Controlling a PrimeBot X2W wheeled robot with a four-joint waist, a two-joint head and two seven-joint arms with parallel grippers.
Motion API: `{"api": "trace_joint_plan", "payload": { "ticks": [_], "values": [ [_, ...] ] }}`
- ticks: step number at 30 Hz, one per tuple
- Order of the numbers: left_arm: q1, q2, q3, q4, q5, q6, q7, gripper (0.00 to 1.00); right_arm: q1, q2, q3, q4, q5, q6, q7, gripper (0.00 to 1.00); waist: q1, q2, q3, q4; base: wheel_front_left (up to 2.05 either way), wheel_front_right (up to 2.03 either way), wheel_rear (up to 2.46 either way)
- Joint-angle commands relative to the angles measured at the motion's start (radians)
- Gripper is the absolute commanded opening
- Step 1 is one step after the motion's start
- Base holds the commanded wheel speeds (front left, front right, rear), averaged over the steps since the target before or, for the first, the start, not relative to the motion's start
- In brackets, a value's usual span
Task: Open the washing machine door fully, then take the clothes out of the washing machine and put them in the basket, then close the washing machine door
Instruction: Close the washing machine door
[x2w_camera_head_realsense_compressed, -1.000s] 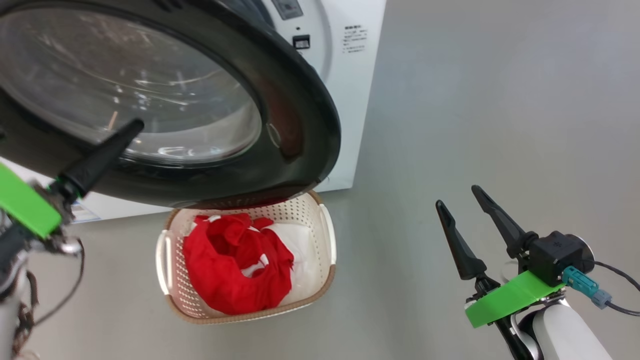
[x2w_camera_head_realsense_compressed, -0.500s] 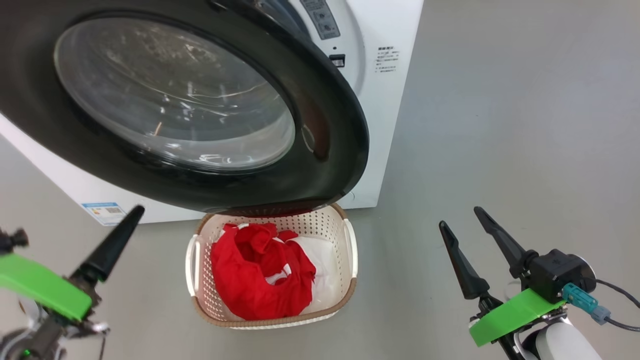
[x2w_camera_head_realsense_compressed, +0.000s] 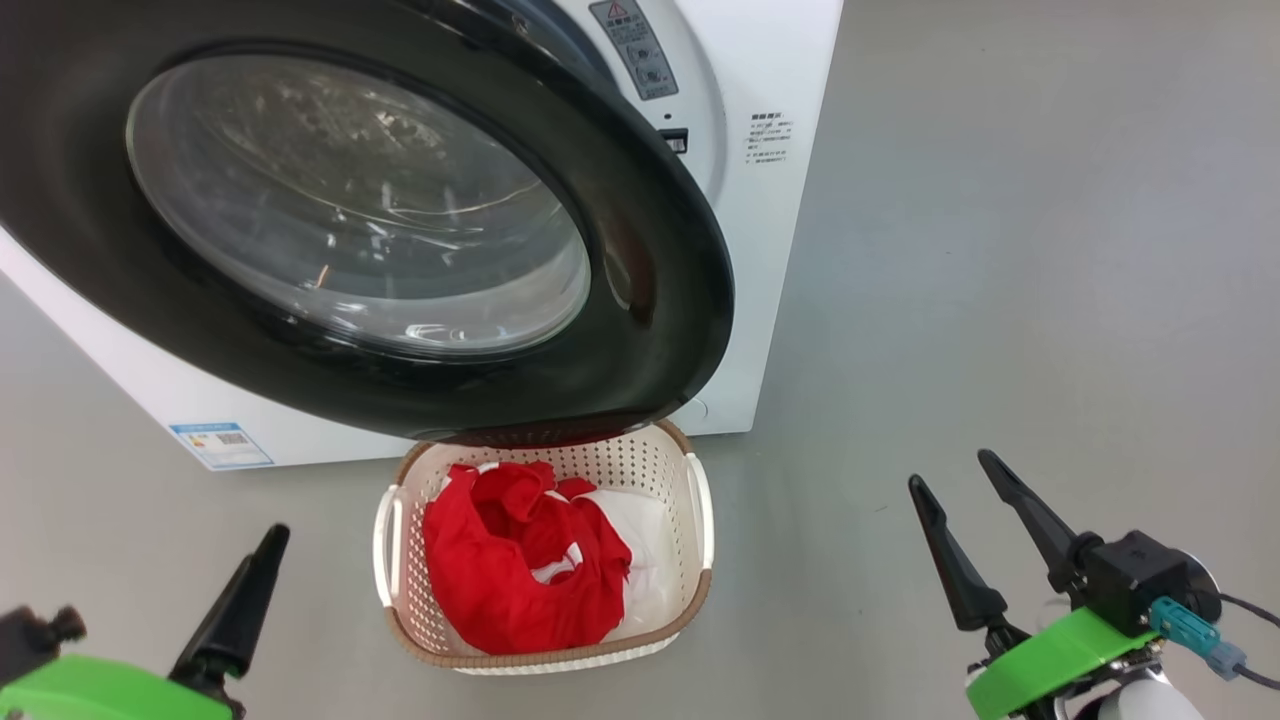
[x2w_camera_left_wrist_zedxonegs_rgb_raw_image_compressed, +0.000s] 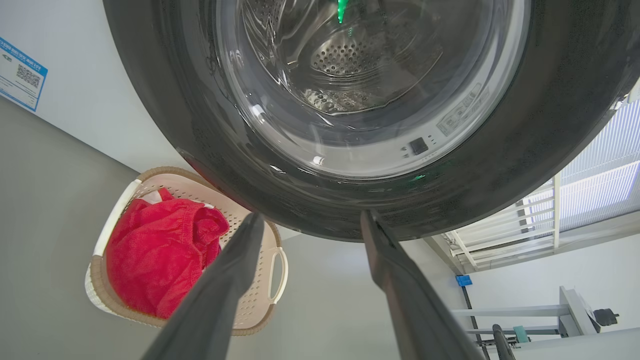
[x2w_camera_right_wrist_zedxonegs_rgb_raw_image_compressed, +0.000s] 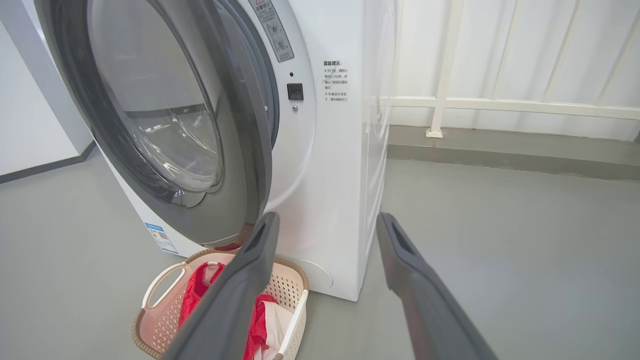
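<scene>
The clothes (x2w_camera_head_realsense_compressed: 510, 580) lie in the basket (x2w_camera_head_realsense_compressed: 700, 590) on the floor, below the washing machine door (x2w_camera_head_realsense_compressed: 660, 300) (standing ajar from the washing machine (x2w_camera_head_realsense_compressed: 780, 250)). Left hand (x2w_camera_left_wrist_zedxonegs_rgb_raw_image_compressed: 311, 215) and right hand (x2w_camera_head_realsense_compressed: 950, 468) are both empty, fingers spread wide.

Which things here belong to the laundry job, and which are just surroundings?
Job:
washing machine door, open
washing machine
clothes, in the basket
basket, below the door
left gripper and right gripper, both open, holding nothing

Surroundings:
white railing
grey floor
</scene>
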Motion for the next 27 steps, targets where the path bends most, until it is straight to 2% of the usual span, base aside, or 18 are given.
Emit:
{"api": "trace_joint_plan", "payload": {
  "ticks": [1,6,7,12,16,19,22,25,26,27],
  "values": [
    [-0.012,0.037,0.035,-0.009,0.008,-0.009,-0.027,1.00,0.010,-0.013,0.015,-0.024,0.008,0.002,-0.005,1.00,0.0000,0.0000,-0.004,-0.002,0.00,0.00,0.00],
    [0.011,0.048,-0.003,0.025,0.045,-0.009,-0.132,1.00,0.027,-0.017,0.003,-0.022,0.010,0.002,-0.005,1.00,0.0000,0.0000,-0.011,-0.006,0.00,0.00,0.00],
    [0.015,0.064,-0.036,0.044,0.092,-0.009,-0.177,1.00,0.031,-0.018,-0.002,-0.023,0.010,0.002,-0.005,1.00,0.0000,0.0000,-0.014,-0.009,0.00,0.00,0.00],
    [0.008,0.074,-0.116,0.083,0.166,-0.009,-0.296,1.00,0.044,-0.021,-0.028,-0.028,0.012,0.002,-0.005,1.00,0.0000,0.0000,-0.021,-0.013,0.00,0.00,0.00],
    [-0.007,0.078,-0.152,0.137,0.255,-0.009,-0.358,1.00,0.053,-0.021,-0.044,-0.031,0.011,0.002,-0.005,1.00,0.0000,0.0000,-0.021,-0.021,0.00,0.00,0.00],
    [-0.016,0.065,-0.146,0.180,0.345,-0.009,-0.371,1.00,0.055,-0.020,-0.046,-0.034,0.011,0.002,-0.005,1.00,0.0000,0.0000,-0.020,-0.027,0.00,0.00,0.00],
    [-0.021,0.038,-0.091,0.191,0.406,-0.009,-0.373,1.00,0.057,-0.018,-0.047,-0.035,0.010,0.002,-0.005,1.00,0.0000,0.0000,-0.021,-0.029,0.00,0.00,0.00],
    [-0.008,-0.009,-0.008,0.184,0.523,-0.009,-0.373,1.00,0.058,-0.016,-0.049,-0.035,0.009,0.002,-0.005,1.00,0.0000,0.0000,-0.025,-0.033,0.00,0.00,0.00],
    [0.006,-0.034,0.035,0.175,0.622,-0.009,-0.373,1.00,0.060,-0.017,-0.049,-0.035,0.010,0.002,-0.005,1.00,0.0000,0.0000,-0.028,-0.035,0.00,0.00,0.00],
    [0.006,-0.034,0.035,0.175,0.622,-0.009,-0.373,1.00,0.060,-0.017,-0.049,-0.035,0.010,0.002,-0.005,1.00,0.0000,0.0000,-0.028,-0.035,0.00,0.00,0.00]
  ]
}}
